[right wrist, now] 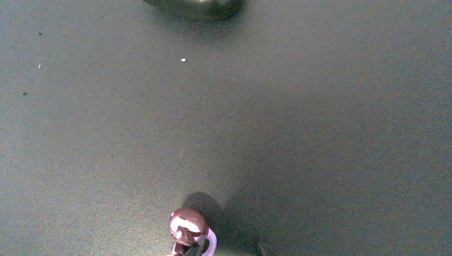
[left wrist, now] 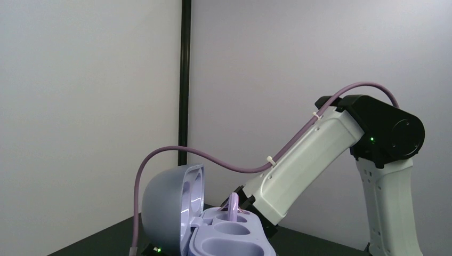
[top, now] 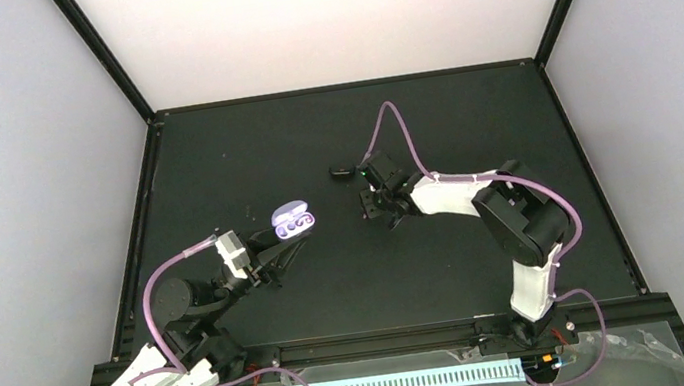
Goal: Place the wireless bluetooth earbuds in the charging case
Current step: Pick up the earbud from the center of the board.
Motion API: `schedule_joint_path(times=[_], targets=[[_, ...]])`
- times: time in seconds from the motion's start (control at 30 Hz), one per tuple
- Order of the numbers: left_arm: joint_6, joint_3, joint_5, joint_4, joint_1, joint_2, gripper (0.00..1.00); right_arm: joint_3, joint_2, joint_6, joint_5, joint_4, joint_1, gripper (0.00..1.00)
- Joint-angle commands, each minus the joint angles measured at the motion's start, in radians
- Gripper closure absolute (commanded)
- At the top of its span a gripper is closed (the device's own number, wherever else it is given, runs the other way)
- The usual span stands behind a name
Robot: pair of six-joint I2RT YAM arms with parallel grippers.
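At right claw (top: 367, 205) tips, earbud (right wrist: 187, 226) is seen; grasp cannot be told. Opposite, left claw (top: 289, 247) is clenched, seemingly on open case (top: 292, 222). Earbud judged light, glossy, slippery: to be pinched across its body.

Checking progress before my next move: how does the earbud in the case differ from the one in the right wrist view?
The first earbud stands upright in the far well of the open charging case. The second earbud is outside the case, over the dark table. The first earbud shows a lavender stem, while the second earbud shows a glossy dark dome. I cannot tell whether the second is gripped. Both carry lavender plastic.
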Motion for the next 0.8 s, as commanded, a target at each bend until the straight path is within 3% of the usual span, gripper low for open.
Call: schedule_joint_path(times=[0.0,0.4,0.67,0.77], targets=[[0.013,0.016,0.017,-0.009,-0.002,-0.006,0.99,0.003,0.023,0.002,0.010,-0.026,0.013,0.73],[0.010,0.014,0.023,-0.006,-0.002,-0.003,0.98,0.075,0.082,-0.043,0.028,-0.062,0.053,0.74],[0.009,0.016,0.026,-0.007,-0.003,-0.001,0.98,0.111,0.134,-0.056,0.082,-0.096,0.070,0.84],[0.009,0.016,0.026,-0.009,-0.002,-0.002,0.98,0.123,0.156,-0.065,0.100,-0.108,0.077,0.92]])
